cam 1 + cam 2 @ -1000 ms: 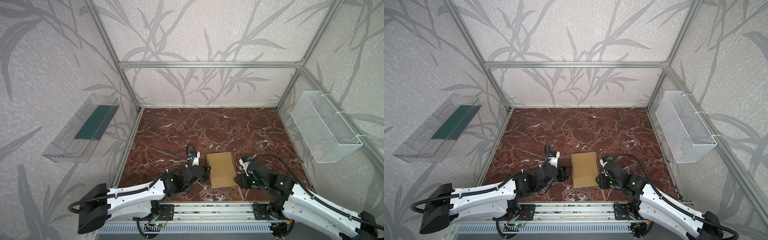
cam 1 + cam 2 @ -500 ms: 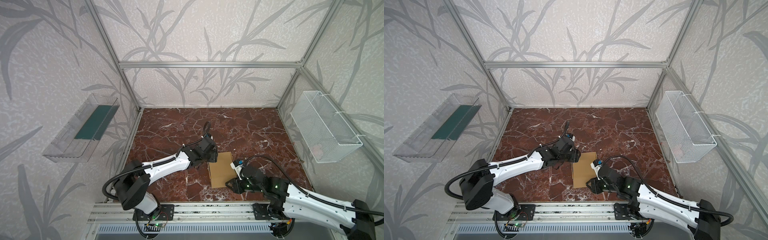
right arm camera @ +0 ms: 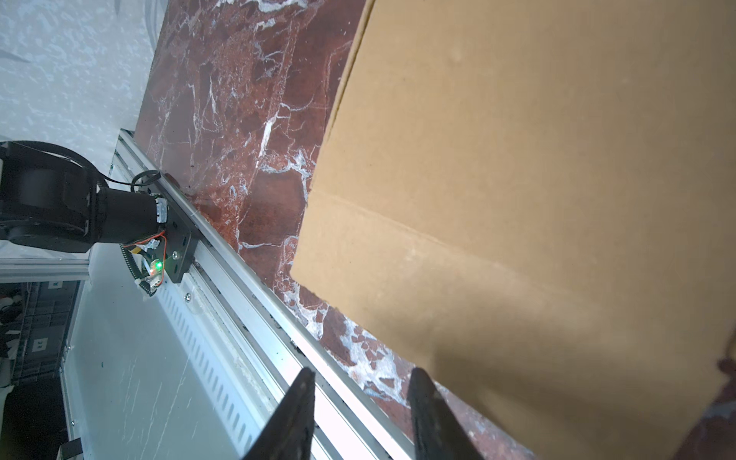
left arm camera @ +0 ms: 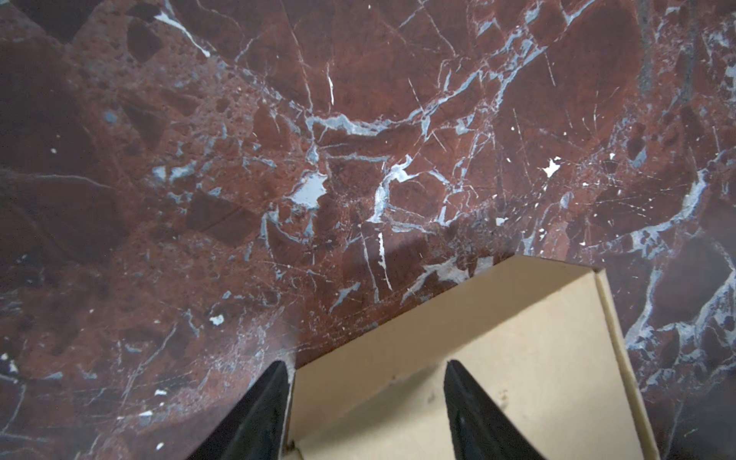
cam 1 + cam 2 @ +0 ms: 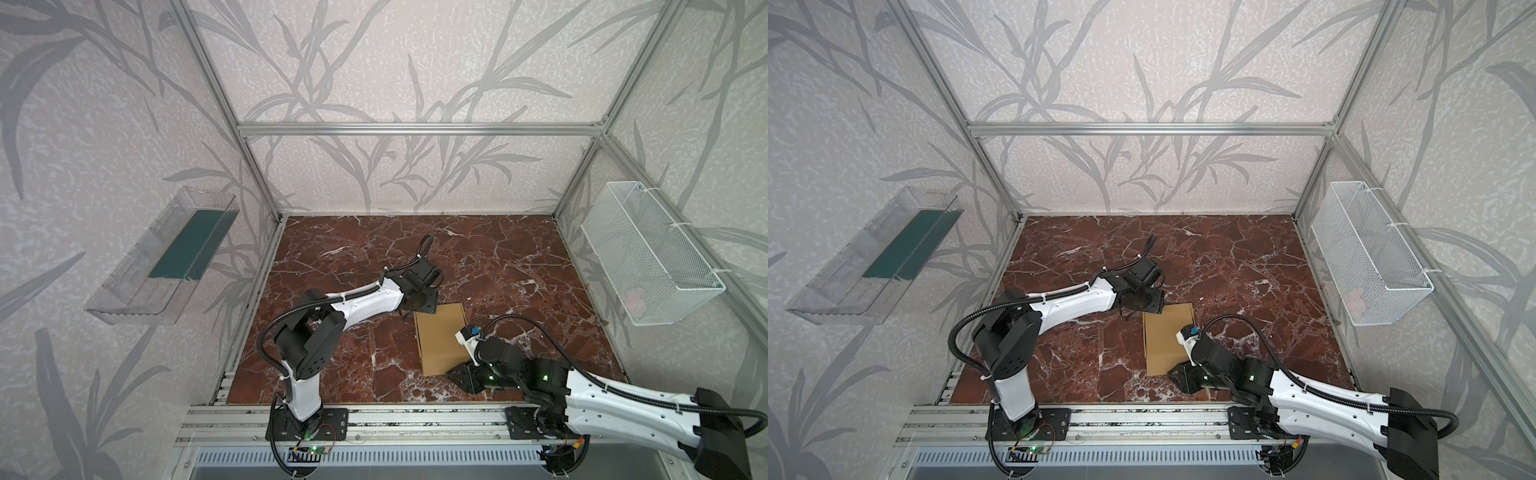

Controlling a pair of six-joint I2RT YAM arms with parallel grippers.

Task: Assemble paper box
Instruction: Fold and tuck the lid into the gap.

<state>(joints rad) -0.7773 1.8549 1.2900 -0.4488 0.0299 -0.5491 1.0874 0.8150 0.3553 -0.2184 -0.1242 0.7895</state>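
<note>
I see bright, even light in both top views, edges bowed; wrist views softer; shadow dims the paper box (image 3: 517,199) lower right.

Pairing white shells with black joints on the left arm (image 5: 365,302) and the right arm (image 5: 623,405).
Trailing black corrugated cables (image 5: 266,332) tied down with white zip ties, glowing with small green lights (image 5: 491,377) near the right wrist, carrying a white camera block (image 5: 466,336) with a blue spot, tapering into black gripper fingers (image 4: 255,418), bolting onto black base plates (image 5: 336,419).
</note>
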